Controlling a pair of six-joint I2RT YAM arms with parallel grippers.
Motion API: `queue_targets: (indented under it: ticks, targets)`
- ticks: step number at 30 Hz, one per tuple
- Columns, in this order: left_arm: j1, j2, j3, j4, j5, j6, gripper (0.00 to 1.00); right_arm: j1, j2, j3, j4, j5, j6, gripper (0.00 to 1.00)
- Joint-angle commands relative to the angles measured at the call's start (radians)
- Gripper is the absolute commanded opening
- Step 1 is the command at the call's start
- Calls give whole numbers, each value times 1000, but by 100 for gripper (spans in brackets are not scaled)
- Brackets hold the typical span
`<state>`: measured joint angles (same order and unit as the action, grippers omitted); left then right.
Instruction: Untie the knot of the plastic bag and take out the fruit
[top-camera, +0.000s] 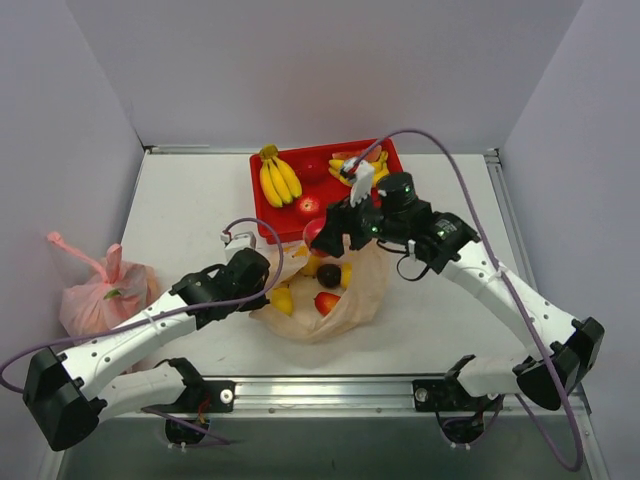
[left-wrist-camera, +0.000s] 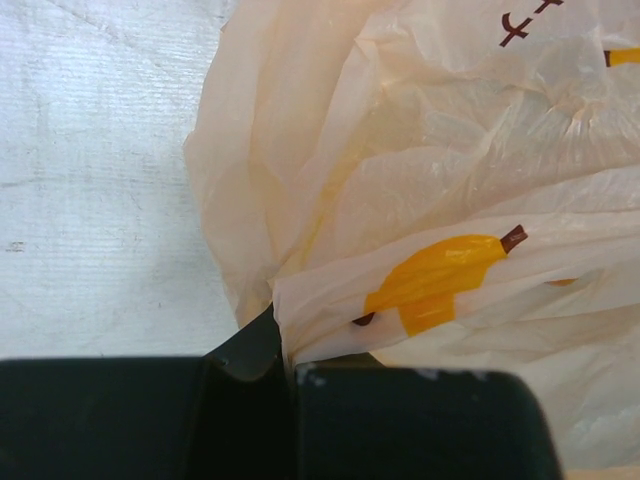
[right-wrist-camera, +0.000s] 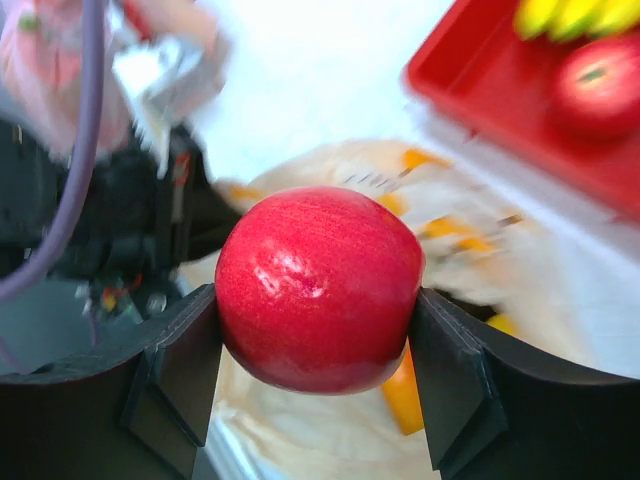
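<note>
The peach-orange plastic bag (top-camera: 350, 300) lies open in the middle of the table. No knot shows on it. Inside it are a dark plum (top-camera: 328, 275), a red fruit (top-camera: 326, 302) and yellow and orange pieces (top-camera: 283, 300). My left gripper (top-camera: 268, 283) is shut on the bag's left edge. The left wrist view shows the bag's film (left-wrist-camera: 430, 200) pinched between my left gripper's (left-wrist-camera: 285, 350) fingers. My right gripper (top-camera: 322, 236) is shut on a red apple (right-wrist-camera: 318, 288) and holds it above the bag's far edge, near the tray. My right gripper (right-wrist-camera: 315, 310) grips that apple at both sides.
A red tray (top-camera: 385, 160) stands at the back with two banana bunches (top-camera: 278, 178) and a red apple (top-camera: 308, 205); the tray also shows in the right wrist view (right-wrist-camera: 480, 90). A pink knotted bag (top-camera: 100, 290) lies at the left edge.
</note>
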<state>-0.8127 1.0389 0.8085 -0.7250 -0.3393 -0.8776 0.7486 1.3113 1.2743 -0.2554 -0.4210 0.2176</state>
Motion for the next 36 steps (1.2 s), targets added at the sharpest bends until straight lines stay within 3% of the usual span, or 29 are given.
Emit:
queue_targets:
  ticks: [1, 8, 11, 14, 15, 16, 18, 19, 24, 28, 32, 36]
  targets:
    - [-6, 12, 47, 1, 28, 37, 0, -84, -12, 88, -19, -17, -29, 29]
    - [-14, 36, 67, -4, 89, 75, 0, -339, 190, 163, 56, 246, 31, 34]
    - [-17, 26, 55, -7, 88, 66, 0, -393, 336, 229, 65, 245, 95, 38]
    - [-19, 12, 51, -10, 82, 55, 0, -423, 453, 295, 71, 248, 126, 57]
    - [-19, 3, 50, -11, 77, 55, 0, -431, 476, 310, 71, 249, 134, 75]
    - [-19, 0, 50, -11, 77, 55, 0, -431, 505, 336, 70, 251, 138, 84]
    - [-20, -7, 50, -14, 72, 55, 0, -433, 516, 352, 68, 255, 129, 98]
    - [-20, -8, 50, -13, 71, 55, 0, -433, 505, 362, 67, 248, 123, 100]
    - [-22, -16, 58, -11, 52, 40, 0, -402, 393, 317, 47, 215, 85, 100]
    - [-20, -20, 67, -13, 39, 42, 0, -309, 190, 208, 27, 182, 51, 96]
    - [-20, -28, 67, -14, 28, 37, 0, -102, 36, 120, -5, 176, 26, 81]
    - [-22, -31, 72, -14, 19, 34, 0, 53, -44, 48, -76, 156, 12, 75]
